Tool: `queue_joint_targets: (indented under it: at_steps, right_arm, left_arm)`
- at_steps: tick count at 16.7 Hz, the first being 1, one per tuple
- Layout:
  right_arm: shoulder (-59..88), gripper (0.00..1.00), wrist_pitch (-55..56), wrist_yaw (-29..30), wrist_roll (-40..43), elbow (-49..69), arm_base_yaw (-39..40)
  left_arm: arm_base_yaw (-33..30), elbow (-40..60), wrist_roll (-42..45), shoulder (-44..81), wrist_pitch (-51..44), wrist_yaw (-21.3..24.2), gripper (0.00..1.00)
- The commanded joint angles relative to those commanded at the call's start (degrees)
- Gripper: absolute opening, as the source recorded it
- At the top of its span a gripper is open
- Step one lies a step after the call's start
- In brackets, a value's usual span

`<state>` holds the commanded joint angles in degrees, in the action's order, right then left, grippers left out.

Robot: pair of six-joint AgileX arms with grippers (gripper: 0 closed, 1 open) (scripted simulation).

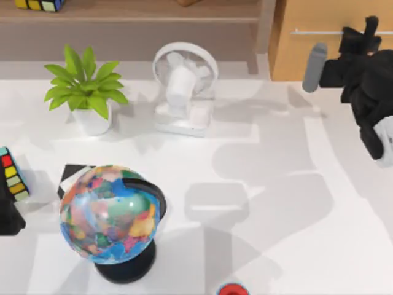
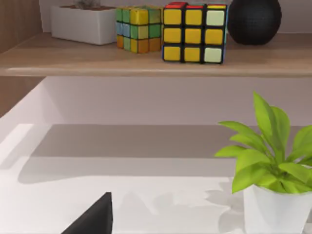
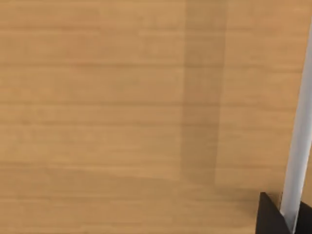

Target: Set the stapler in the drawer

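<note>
Right gripper (image 1: 367, 29) is up at the closed drawer (image 1: 319, 55), fingers narrow around its silver handle (image 3: 298, 141). Left arm sits parked at the table's (image 1: 276, 184) left edge

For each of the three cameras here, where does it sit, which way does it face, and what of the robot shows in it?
Top view: above the table, looking down on globe, plant, fan and drawer; the right tool is at the drawer's handle, the left arm parked at the left edge.
Left wrist view: low over the table, facing the shelf with cubes and the plant; a dark corner of the left tool shows.
Right wrist view: close against the drawer front, with the handle between dark tool tips.
Shared: plant, top and left wrist; drawer handle, top and right wrist.
</note>
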<state>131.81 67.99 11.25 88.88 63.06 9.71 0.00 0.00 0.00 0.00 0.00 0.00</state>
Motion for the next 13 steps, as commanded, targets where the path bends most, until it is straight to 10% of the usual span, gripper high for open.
queue_joint_targets:
  at_steps: [4,13]
  right_arm:
    - [0.1,0.0,-0.1,0.0,0.0,0.2,0.0]
    - [0.1,0.68,-0.1,0.0,0.0,0.2,0.0]
  left_arm:
    - [0.0,0.0,0.0,0.0,0.0,0.0,1.0]
    - [0.0,0.0,0.0,0.0,0.0,0.0,1.0]
